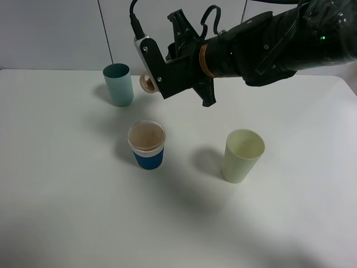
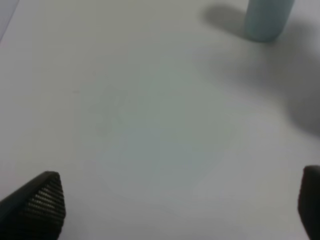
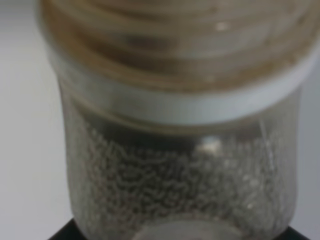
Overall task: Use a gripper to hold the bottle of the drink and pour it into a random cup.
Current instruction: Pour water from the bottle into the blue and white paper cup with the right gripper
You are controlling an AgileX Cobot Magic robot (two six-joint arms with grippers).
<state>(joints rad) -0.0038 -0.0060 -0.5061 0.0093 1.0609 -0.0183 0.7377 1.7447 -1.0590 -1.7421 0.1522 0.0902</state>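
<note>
Above the table, near the teal tumbler, the right gripper was clamped on the bottle, which was tipped onto its side. The blue-sleeved cup stood in front, holding brown liquid. The left gripper stood spread and empty. The bottle was judged light, thin-walled and slippery, best held mid-body.

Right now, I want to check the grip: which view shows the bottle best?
Right wrist: the bottle fills the frame, showing its threaded neck and bubble-coated wall, though blurred. Exterior high shows only its mouth beyond the right gripper. Left wrist shows none of it.
</note>
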